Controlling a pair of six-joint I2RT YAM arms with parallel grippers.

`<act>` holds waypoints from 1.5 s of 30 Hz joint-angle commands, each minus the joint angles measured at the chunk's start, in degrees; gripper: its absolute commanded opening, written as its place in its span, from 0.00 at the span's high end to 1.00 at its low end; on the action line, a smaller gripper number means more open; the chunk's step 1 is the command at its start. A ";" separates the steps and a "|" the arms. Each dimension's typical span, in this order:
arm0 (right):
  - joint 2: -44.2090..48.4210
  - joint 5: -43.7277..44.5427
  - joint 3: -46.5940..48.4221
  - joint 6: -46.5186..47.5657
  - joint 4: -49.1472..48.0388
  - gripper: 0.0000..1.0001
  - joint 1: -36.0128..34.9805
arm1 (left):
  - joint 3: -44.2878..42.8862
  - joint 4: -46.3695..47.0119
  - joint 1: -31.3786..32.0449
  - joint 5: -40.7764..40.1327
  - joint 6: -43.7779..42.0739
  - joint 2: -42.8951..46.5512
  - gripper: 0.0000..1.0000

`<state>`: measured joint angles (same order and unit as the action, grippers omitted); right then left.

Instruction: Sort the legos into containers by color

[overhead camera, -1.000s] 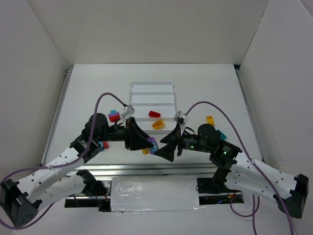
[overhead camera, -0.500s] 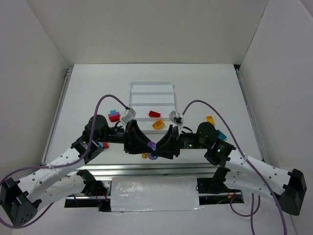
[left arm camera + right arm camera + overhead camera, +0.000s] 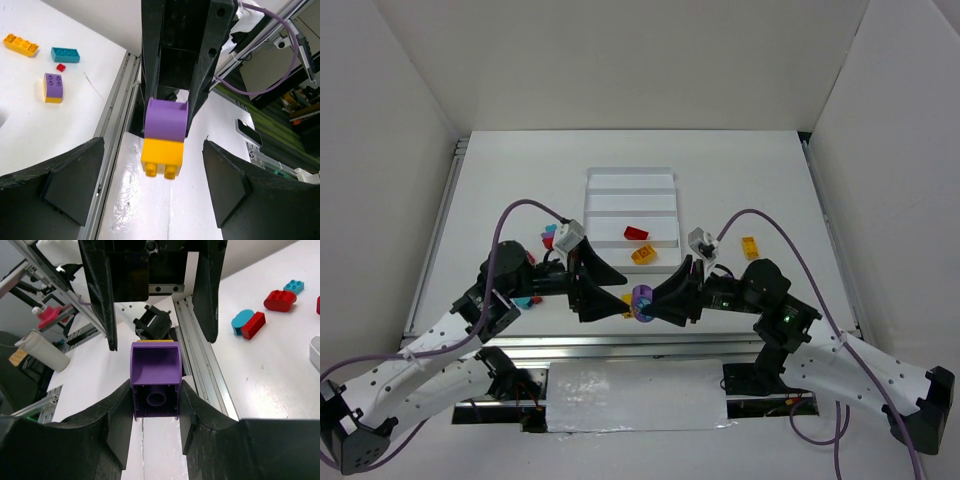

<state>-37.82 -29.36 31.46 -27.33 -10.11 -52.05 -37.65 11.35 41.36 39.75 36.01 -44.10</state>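
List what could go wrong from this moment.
1. The right hand grips only the purple brick; the yellow brick stuck to it could drop near the table's front rail when tugged.
2. The open left hand faces it closely; closing off-centre might hit the right hand.
3. Binned unseparated, the colors would mix.

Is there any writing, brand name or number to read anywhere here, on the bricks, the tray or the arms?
None can be read in any view.
Purple brick in the right tool: a blue pattern, no lettering shows.
Teal brick, its studs: too small to tell.
White tray: blank.
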 commanded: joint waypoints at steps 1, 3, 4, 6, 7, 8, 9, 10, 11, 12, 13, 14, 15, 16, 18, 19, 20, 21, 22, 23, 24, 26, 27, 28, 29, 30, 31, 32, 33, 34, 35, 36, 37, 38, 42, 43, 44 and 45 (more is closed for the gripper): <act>2.22 1.59 0.35 1.67 1.06 1.00 0.63 | 1.52 6.13 0.30 1.56 0.02 0.86 0.09; 2.40 0.98 0.53 1.41 0.79 1.00 0.64 | 1.53 7.36 0.30 2.17 0.73 -0.37 0.09; 2.23 0.72 0.62 1.32 0.62 1.00 0.72 | 1.53 8.06 0.30 2.70 1.43 -0.90 0.09; 2.05 0.80 0.70 1.14 0.27 1.00 0.64 | 1.61 10.68 0.47 4.62 2.31 -2.66 0.11; 2.05 1.06 0.70 1.23 0.00 1.00 0.64 | 1.53 11.58 0.56 5.25 2.92 -3.18 0.14; 2.14 1.24 0.70 1.14 -0.17 1.00 0.72 | 1.53 12.11 0.65 5.60 3.01 -3.62 0.17; 2.40 1.33 0.62 1.05 -0.70 1.00 0.81 | 1.26 12.20 1.08 5.78 3.01 -4.50 0.22; 2.49 1.33 0.62 1.05 -0.88 1.00 0.81 | 1.09 12.11 1.26 5.95 2.58 -4.77 0.27; 2.58 1.33 0.88 1.05 -0.96 1.00 0.81 | 1.00 12.03 1.44 5.96 2.40 -5.38 0.45; 2.58 1.59 0.97 1.23 -0.97 1.00 0.81 | 0.82 12.02 1.79 6.04 2.31 -5.56 0.58; 2.67 1.94 1.06 1.23 -0.62 1.00 0.81 | 0.65 11.85 1.88 6.39 2.14 -5.74 0.67; 2.67 2.55 1.14 1.32 -0.27 1.00 0.90 | 0.47 11.67 1.96 6.66 1.87 -6.09 0.77; 2.75 3.52 1.14 1.49 0.09 1.00 0.99 | 0.12 11.32 2.14 6.92 1.61 -6.18 0.82; 2.84 3.96 1.06 1.49 0.18 1.00 1.42 | 0.03 10.28 2.14 7.01 1.00 -6.18 0.92; 3.02 4.66 1.06 1.67 0.61 1.00 1.69 | -0.58 8.96 2.14 6.66 -0.32 -5.92 1.00; 3.11 5.36 1.14 1.93 1.05 1.00 1.95 | -1.19 6.86 2.14 5.79 -0.85 -5.74 1.00; 3.54 6.15 1.23 2.98 2.62 1.00 2.22 | -1.55 5.53 2.14 5.00 -1.64 -5.56 1.00; 3.89 8.51 1.15 3.51 3.51 1.00 2.57 | -1.99 3.87 2.14 3.68 -3.30 -5.30 1.00; 4.42 9.84 0.97 4.04 4.21 1.00 3.27 | -2.25 0.72 2.14 -0.68 -3.75 -4.52 1.00; 5.73 10.90 0.62 4.48 5.53 1.00 5.54 | -2.69 -0.79 2.14 -3.51 -4.19 -4.07 1.00; 6.44 11.26 0.01 4.57 6.06 1.00 7.39 | -3.04 -2.55 2.14 -6.76 -4.89 -3.72 1.00; 9.07 10.30 -0.70 3.87 6.59 1.00 13.08 | -4.27 -6.95 1.79 -14.68 -5.25 -3.63 1.00; 9.87 9.34 -1.40 3.69 6.68 1.00 14.86 | -4.71 -8.09 1.62 -16.44 -5.33 -3.98 1.00; 11.09 7.67 -1.67 3.17 6.77 1.00 16.61 | -5.32 -9.58 1.18 -19.07 -5.34 -4.68 1.00; 11.45 6.87 -1.67 3.08 7.38 1.00 19.33 | -5.33 -9.68 1.00 -20.05 -5.16 -4.86 1.00; 11.46 6.43 -1.58 2.90 7.65 1.00 20.31 | -5.42 -9.95 0.91 -21.97 -4.81 -5.47 1.00; 10.59 6.69 -1.41 2.55 8.26 1.00 20.85 | -6.20 -10.82 0.82 -30.35 -4.20 -6.08 1.00; 9.79 7.47 -1.06 2.37 8.87 1.00 21.20 | -6.99 -15.00 0.82 -35.56 -2.02 -7.22 1.00; 8.74 8.26 -0.10 1.85 9.49 1.00 21.12 | -8.91 -17.13 0.82 -39.36 -1.21 -10.54 1.00; 6.82 10.27 0.35 1.41 9.67 1.00 21.11 | -9.89 -18.63 0.74 -46.18 -0.51 -12.75 1.00; 6.10 11.16 0.61 0.88 9.67 1.00 21.11 | -10.60 -19.95 0.74 -48.69 -0.33 -16.95 1.00; 5.57 12.56 0.44 -0.25 9.67 1.00 21.11 | -11.56 -19.79 0.65 -50.63 -0.15 -18.99 1.00; 5.57 12.93 0.09 -0.87 9.06 1.00 21.20 | -11.83 -19.44 0.47 -52.12 0.20 -21.10 1.00; 5.65 12.76 -0.61 -1.40 8.36 1.00 21.12 | -12.09 -17.53 0.30 -53.10 0.11 -24.69 1.00; 5.13 9.60 -0.61 -0.80 7.82 1.00 21.11 | -14.99 -15.14 -0.58 -56.26 0.64 -32.44 1.00; 4.95 8.89 -0.53 -0.62 8.08 1.00 21.11 | -15.43 -14.61 -0.84 -56.97 0.73 -34.02 0.97; 4.87 8.10 -0.35 -0.44 8.35 1.00 21.20 | -15.96 -14.17 -1.19 -57.32 0.73 -37.08 0.91; 4.86 7.66 -0.44 -0.27 8.53 1.00 21.12 | -17.18 -13.47 -2.16 -56.89 0.29 -38.59 0.89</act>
<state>-33.04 -19.51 30.30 -27.73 -0.32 -31.09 -50.57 -5.08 40.80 -12.45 35.77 -79.55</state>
